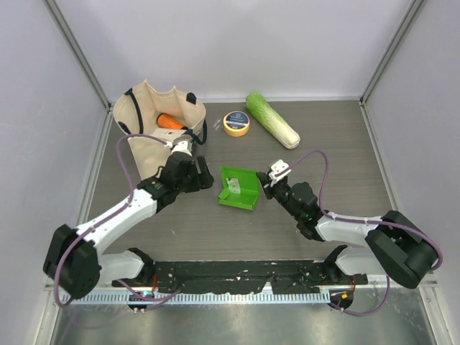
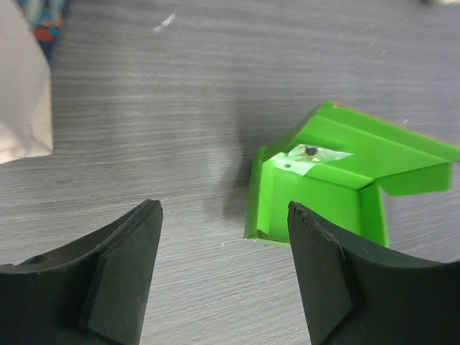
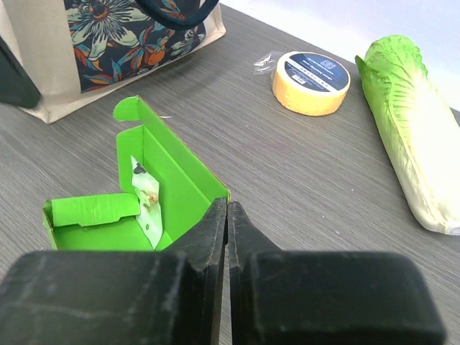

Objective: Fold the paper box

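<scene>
Right hand (image 3: pixel 228 208): nearest the right wrist lens. Its two black fingers stand all but together with only a hairline slit between them, and the tips sit at the near end of the tall wall of the paper box (image 3: pixel 172 180). I cannot tell whether a sliver of card sits in that slit.
Left hand (image 2: pixel 223 208): spread wide and holding nothing, well above the worktop (image 2: pixel 180 108). The box lies ahead at its 1 o'clock, clear of both fingers.
Box position: near the middle of the worktop seen from above, with the left hand at its 9 o'clock and the right hand at its 3 o'clock.
Box state: half made. The floor and low walls are up, one tall wall stands with a rounded tab at its far end, and a short flap bends inward at the low end. The top is not yet closed.
Inside: a clear strip (image 3: pixel 146 194) with a small dark speck is stuck to the inner wall.
Handling, as I judge it: thin card, very light. It is likely to skid on the smooth worktop if pushed from one side only. The creases should bend readily, but the panels would buckle under a hard squeeze.
Where to hold: pinch the free edge of the tall wall or the flap close to a crease, with the other hand bracing the opposite wall.
Neighbours: tape roll (image 3: pixel 311 83) at the box's 12 o'clock, cabbage (image 3: pixel 410 144) at 1 o'clock, bag (image 3: pixel 108 43) at 10 o'clock, all well apart from it.
</scene>
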`<state>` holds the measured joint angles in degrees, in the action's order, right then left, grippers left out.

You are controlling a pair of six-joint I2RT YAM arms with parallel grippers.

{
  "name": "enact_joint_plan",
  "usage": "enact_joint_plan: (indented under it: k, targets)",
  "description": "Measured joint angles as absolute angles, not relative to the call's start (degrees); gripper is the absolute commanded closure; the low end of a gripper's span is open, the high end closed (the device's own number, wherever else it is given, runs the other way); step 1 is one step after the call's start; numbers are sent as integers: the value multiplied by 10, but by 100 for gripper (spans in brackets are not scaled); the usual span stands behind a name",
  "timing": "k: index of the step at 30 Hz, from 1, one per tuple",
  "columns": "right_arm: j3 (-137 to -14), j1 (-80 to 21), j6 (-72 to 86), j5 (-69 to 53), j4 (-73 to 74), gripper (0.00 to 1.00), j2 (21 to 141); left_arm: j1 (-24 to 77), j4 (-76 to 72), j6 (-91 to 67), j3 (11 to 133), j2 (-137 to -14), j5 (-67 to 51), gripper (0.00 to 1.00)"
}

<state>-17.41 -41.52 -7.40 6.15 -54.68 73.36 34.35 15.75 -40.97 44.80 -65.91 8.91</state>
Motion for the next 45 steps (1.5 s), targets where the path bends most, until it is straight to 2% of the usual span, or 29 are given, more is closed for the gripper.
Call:
enact_joint_plan:
  k: [3, 4, 6, 7, 8, 12, 13, 16, 21, 23, 25, 29, 31, 35, 38, 40, 45]
  targets:
    - [-175, -417, -82, 57, -516, 83, 708, 336, 141, -395, 449, -717, 60, 28]
    - [-174, -418, -84, 57, -504, 75, 696, 337, 128, -390, 447, -733, 47, 28]
    - [-174, -420, -83, 58, -486, 70, 673, 337, 101, -385, 441, -742, 30, 28]
    - [-174, -420, -80, 60, -475, 63, 660, 337, 87, -384, 436, -742, 20, 28]
    - [-175, -421, -77, 61, -462, 60, 647, 337, 73, -382, 433, -742, 13, 28]
    - [-185, -428, -47, 71, -378, 53, 606, 337, 29, -374, 425, -742, -13, 30]
    - [-195, -431, -30, 79, -342, 47, 598, 337, 25, -372, 425, -742, -17, 30]
    - [-237, -438, 37, 110, -221, 44, 567, 343, 15, -367, 423, -742, -26, 30]
    - [-330, -438, 129, 119, -35, 44, 545, 375, 22, -349, 421, -738, -24, 35]
    - [-344, -438, 150, 118, 13, 43, 547, 396, 29, -338, 421, -739, -16, 42]
    - [-343, -438, 162, 118, 52, 44, 550, 416, 42, -331, 425, -748, -2, 42]
    - [-337, -438, 170, 119, 98, 43, 550, 438, 69, -327, 432, -763, 14, 28]
    - [-335, -438, 169, 119, 103, 41, 543, 438, 77, -331, 431, -754, 21, 28]
    - [-328, -438, 164, 131, 105, 43, 537, 438, 103, -357, 423, -703, 38, 57]
    - [-328, -417, 175, 148, 101, 48, 556, 438, 119, -385, 421, -673, 39, 65]
    - [-318, -370, 210, 142, 90, 56, 563, 438, 118, -411, 407, -665, 29, 72]
    - [-293, -254, 302, 124, 79, 66, 584, 438, 127, -484, 350, -698, -8, 74]
